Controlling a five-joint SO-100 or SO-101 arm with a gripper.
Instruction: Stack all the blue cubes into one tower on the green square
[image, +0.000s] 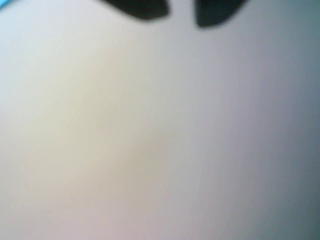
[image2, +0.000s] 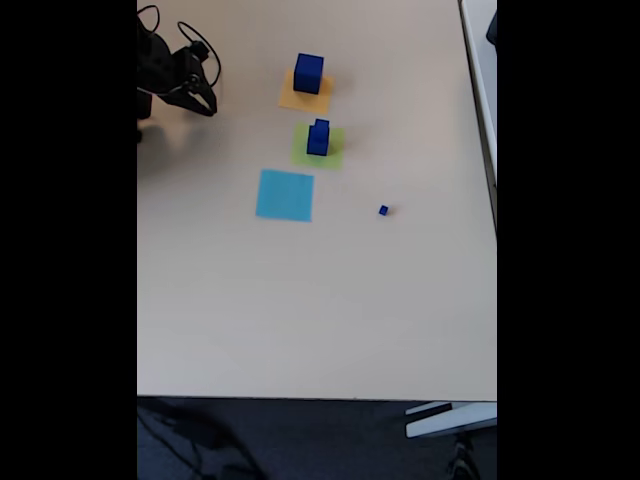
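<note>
The pincer (image2: 203, 103) is seen apart and empty; the big cube (image2: 308, 72) on the orange square (image2: 292, 99) lies to its right in the fixed view.

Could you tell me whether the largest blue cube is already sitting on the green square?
No: in the fixed view the largest blue cube sits on the orange-yellow square, while the green square carries two smaller stacked cubes.

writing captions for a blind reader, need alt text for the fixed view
A pale table holds three flat squares in a column: orange-yellow with a large blue cube, green with two stacked blue cubes, light blue bare. A tiny cube sits apart; the gripper is upper left.
</note>
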